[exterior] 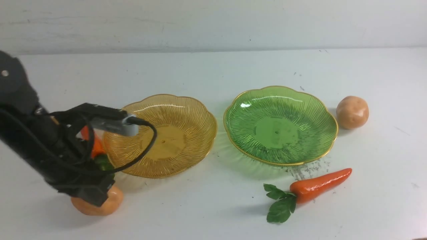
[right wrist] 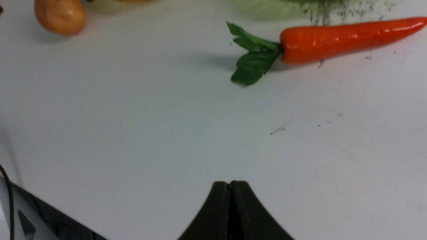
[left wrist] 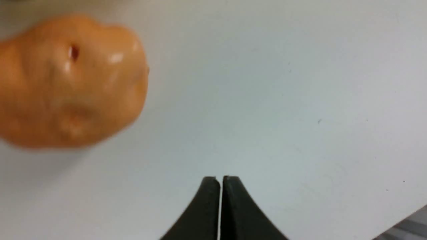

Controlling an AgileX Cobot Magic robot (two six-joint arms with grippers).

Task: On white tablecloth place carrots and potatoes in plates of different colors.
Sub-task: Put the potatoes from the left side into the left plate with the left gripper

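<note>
An amber plate (exterior: 160,135) and a green plate (exterior: 280,125) stand side by side on the white tablecloth (exterior: 206,203), both empty. One potato (exterior: 352,112) lies right of the green plate. One carrot (exterior: 317,186) lies in front of it and also shows in the right wrist view (right wrist: 347,38). My left arm hangs over the second potato (exterior: 100,203), left of and nearer than the amber plate. The second carrot (exterior: 95,146) is mostly hidden behind the arm. My left gripper (left wrist: 221,178) is shut and empty beside that potato (left wrist: 70,81). My right gripper (right wrist: 230,183) is shut and empty over bare cloth.
A white wall (exterior: 213,23) runs behind the table. A black cable (exterior: 146,146) from my left wrist loops over the amber plate. The table's edge shows in the left wrist view (left wrist: 410,223) and in the right wrist view (right wrist: 50,216).
</note>
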